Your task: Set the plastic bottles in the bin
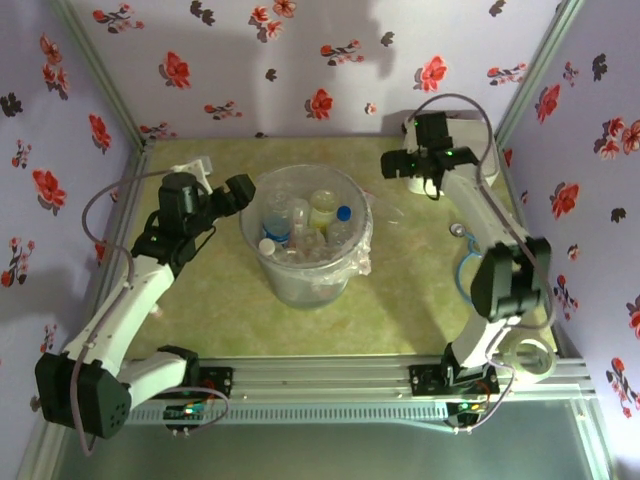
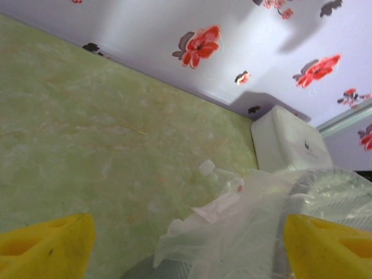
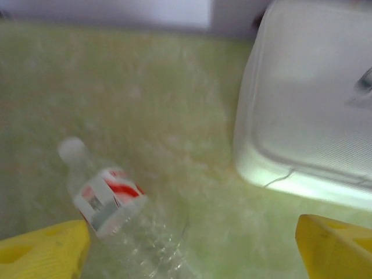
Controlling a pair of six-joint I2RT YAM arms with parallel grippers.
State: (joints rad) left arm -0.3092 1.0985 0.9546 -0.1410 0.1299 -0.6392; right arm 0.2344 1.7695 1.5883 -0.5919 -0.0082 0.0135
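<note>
Bottle (image 3: 116,209): likely light, thin, slippery, dents easily; grip across mid-body. Right gripper (image 3: 192,253) spread wide, empty; left gripper (image 2: 186,247) same.

A staged lab test booth: flower-papered panel walls (image 1: 300,60) in aluminium framing (image 1: 330,372) enclose a green marbled surface (image 1: 415,300).

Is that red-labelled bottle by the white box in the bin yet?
Not yet. The bottle lies tipped on the green table beside the white lidded box, away from the bin.
</note>
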